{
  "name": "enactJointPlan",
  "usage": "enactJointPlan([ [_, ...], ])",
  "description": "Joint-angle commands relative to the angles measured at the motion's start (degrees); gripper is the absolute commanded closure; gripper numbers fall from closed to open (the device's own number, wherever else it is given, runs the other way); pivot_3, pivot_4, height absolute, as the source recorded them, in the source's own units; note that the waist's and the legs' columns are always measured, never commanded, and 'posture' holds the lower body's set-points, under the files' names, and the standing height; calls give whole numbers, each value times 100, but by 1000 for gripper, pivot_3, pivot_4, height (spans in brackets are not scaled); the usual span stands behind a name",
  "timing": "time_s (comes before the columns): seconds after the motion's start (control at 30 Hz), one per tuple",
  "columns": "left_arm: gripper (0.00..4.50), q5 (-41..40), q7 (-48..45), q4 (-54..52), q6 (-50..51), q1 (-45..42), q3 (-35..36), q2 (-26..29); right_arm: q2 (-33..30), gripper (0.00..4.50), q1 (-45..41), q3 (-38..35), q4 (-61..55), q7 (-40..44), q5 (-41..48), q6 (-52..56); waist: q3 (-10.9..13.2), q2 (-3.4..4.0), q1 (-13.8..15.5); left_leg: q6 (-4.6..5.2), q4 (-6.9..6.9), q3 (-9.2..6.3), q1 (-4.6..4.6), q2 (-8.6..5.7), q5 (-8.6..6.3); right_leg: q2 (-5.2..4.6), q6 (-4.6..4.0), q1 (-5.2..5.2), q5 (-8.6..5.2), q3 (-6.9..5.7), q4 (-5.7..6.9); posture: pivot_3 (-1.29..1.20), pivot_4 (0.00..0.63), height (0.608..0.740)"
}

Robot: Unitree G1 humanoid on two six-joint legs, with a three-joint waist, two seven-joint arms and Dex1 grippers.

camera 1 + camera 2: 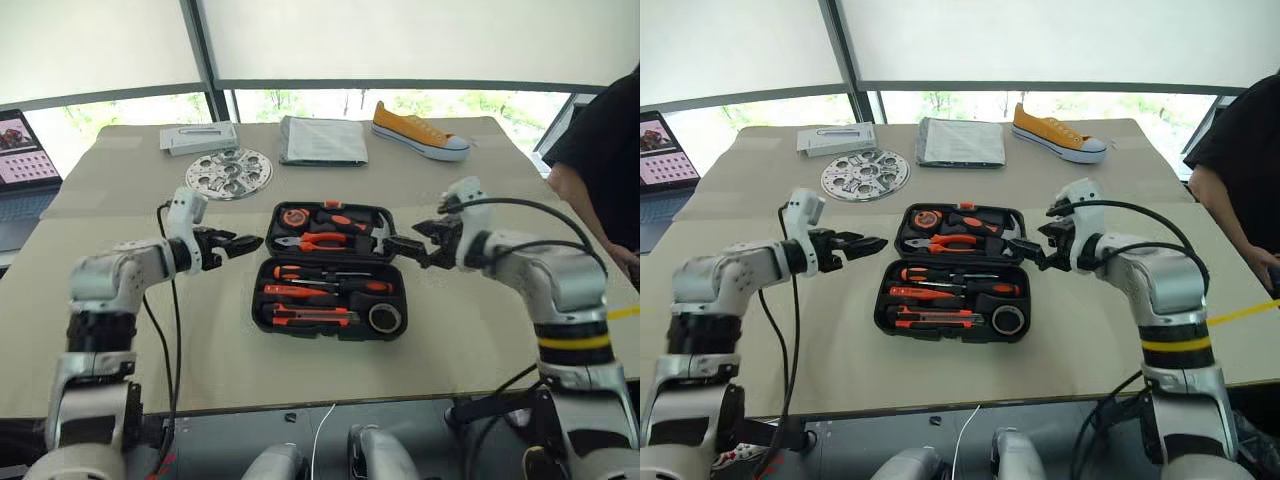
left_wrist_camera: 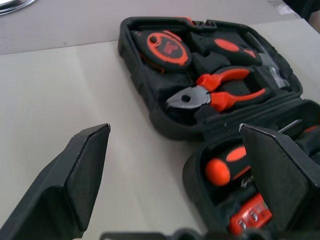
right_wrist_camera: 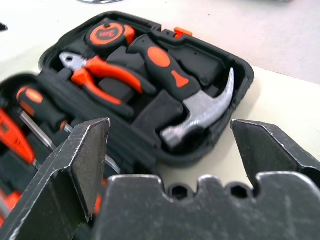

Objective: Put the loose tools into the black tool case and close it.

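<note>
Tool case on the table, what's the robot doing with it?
The black tool case lies wide open on the table, with the screwdrivers, the utility knife and the tape roll already sitting in its near half. The left pincer and the right pincer hover open at the case's two sides, holding nothing. The lid half, with pliers and hammer, is not yet folded shut.
</note>
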Motion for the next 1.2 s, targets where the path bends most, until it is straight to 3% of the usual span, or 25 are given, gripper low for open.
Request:
enactJointPlan([
  [0.03, 45, 365, 85, 926, -339, -732, -182, -284, 245, 5, -587, 26, 1267, -318, -409, -273, 0, 0, -12, 0, 0, 0, -3, -3, 0, -1, 1, -2, 1, 1, 1, 0, 150, 740],
  [0.27, 45, 862, 237, 2476, -1022, -1515, -199, -723, 703, 5, -1383, 88, 3054, -369, -947, -1211, 0, 0, -145, -6, 5, 2, -2, -5, 3, -4, -1, -9, 2, 4, -1, 0, 150, 740],
  [0.33, 557, 984, 293, 2835, -1234, -1642, -168, -800, 801, 0, -1544, 64, 3487, -385, -1074, -1501, 0, 0, -170, -7, 6, 2, -2, -4, 3, -4, -1, -10, 2, 4, 0, 0, 150, 740],
  [0.43, 1585, 1176, 280, 3229, -1438, -1720, -206, -810, 916, 751, -1748, -20, 3993, -396, -1166, -1778, 0, 0, -205, -7, 7, 5, -3, -4, 3, -3, -2, -13, 2, 8, 5, 0, 150, 740],
  [0.67, 4350, 1350, 58, 3518, -1636, -1727, -199, -825, 1036, 3215, -1924, 74, 4547, -227, -1406, -2141, -2, 2, -157, -6, 13, 3, -6, -7, 3, -10, -2, -11, 4, 9, 8, 0, 150, 740],
  [0.7, 4484, 1353, 70, 3530, -1639, -1732, -166, -833, 1039, 3409, -1927, 84, 4561, -198, -1423, -2146, -2, 2, -156, -6, 13, 2, -6, -7, 3, -11, -2, -10, 4, 9, 8, 0, 150, 740],
  [0.8, 4500, 1390, 62, 3522, -1665, -1723, -128, -837, 1021, 4446, -1909, 153, 4497, -36, -1476, -2091, -2, 2, -156, -6, 15, 1, -6, -6, 3, -11, -2, -11, 4, 10, 10, 0, 150, 740],
  [1.03, 4500, 1395, -186, 3303, -1798, -1564, -129, -811, 985, 4446, -1614, 332, 3713, 360, -1566, -2207, -2, 2, -148, -5, 12, 0, -10, -4, 3, -10, -2, -14, 4, 12, 27, 0, 150, 740],
  [1.2, 4500, 1413, -415, 2506, -2584, -1217, -124, -773, 931, 4446, -1296, 170, 2652, 203, -1561, -2551, -2, 3, -161, -5, 27, -1, -58, -5, 3, -10, -2, -62, 4, 11, 49, 0, 150, 740],
])
